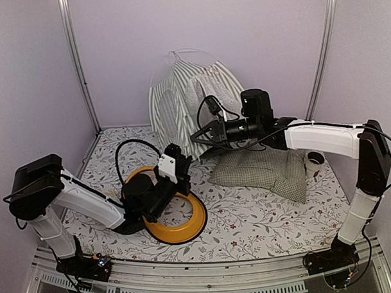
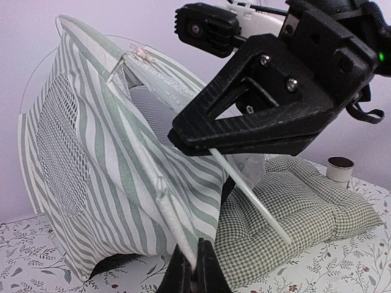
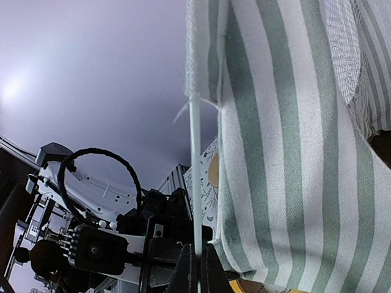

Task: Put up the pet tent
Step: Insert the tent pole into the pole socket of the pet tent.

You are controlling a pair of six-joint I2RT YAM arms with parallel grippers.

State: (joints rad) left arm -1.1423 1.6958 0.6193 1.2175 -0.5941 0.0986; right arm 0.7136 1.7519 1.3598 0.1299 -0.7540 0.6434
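Striped green-and-white fabric of the pet tent point(image 1: 181, 99) stands partly raised at the far edge of the table point(image 1: 250, 228), about midway along it and close to the back wall. A thin pole arches over its top. From the left wrist view, a grey mesh window point(image 2: 61, 146) shows on the tent's left face, and the tent's lower right side touches the green-checked cushion point(image 1: 264, 170). The cushion lies toward the right side of the table. The right gripper point(image 1: 196, 137) reaches in from the right, above the cushion, to the tent's front. Its jaws are pressed together on a bare white pole point(image 3: 195, 183) that rises into the fabric hem. The left gripper point(image 2: 196, 259) points up at the tent from the near left, its jaws pinching the lower end of a sleeved pole point(image 2: 174, 220) that runs along the tent's front edge. A yellow ring point(image 1: 185, 232) lies flat near the near left corner, under the left arm. A small white cylinder point(image 1: 315, 160) stands near the right edge, just to the right of the cushion.
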